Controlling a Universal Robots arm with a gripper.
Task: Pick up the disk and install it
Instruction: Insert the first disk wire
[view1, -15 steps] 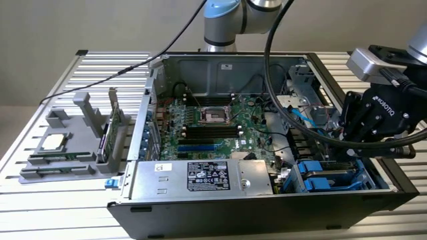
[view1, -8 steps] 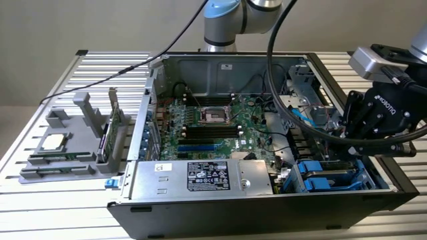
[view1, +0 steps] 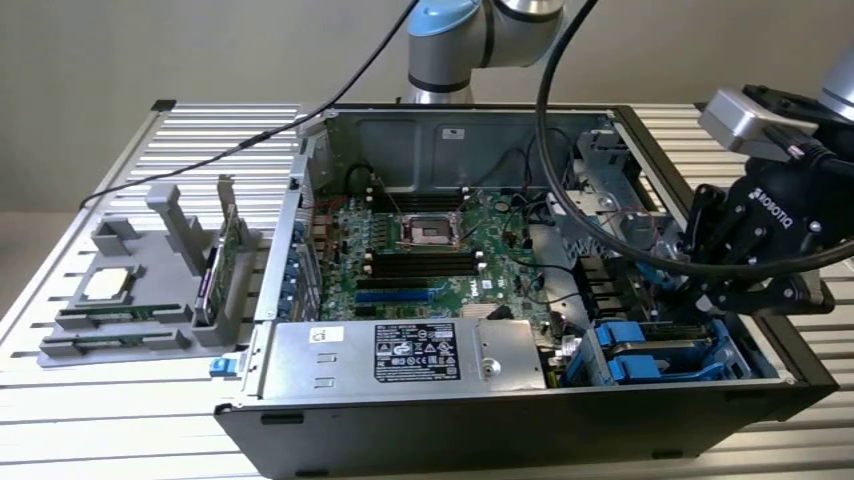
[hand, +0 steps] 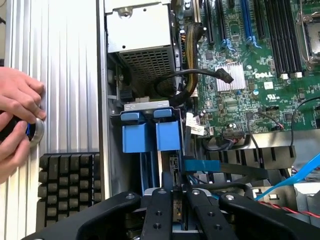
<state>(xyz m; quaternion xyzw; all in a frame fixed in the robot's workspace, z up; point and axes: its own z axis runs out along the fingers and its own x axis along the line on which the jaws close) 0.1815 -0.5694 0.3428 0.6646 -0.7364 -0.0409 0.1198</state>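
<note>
My gripper (hand: 176, 194) hangs over the drive bay at the front corner of the open computer case (view1: 534, 420), on the exterior view's right. Its two black fingers (hand: 159, 212) stand close together, shut on a thin edge-on piece with blue trim, the disk (hand: 176, 209). Most of the disk is hidden behind the fingers. Just beyond the fingertips, two blue carrier handles (hand: 150, 132) sit side by side in the bay. From the exterior camera, the gripper (view1: 701, 305) is low above the blue bay (view1: 654, 355).
The motherboard (view1: 414, 260) fills the case floor, and black cables (hand: 190, 80) loop beside the bay. A silver power supply (view1: 400, 355) sits at the case front. A person's hands (hand: 17, 107) hold a small knob by a keyboard (hand: 70, 185). A grey fixture (view1: 147, 290) stands outside the case.
</note>
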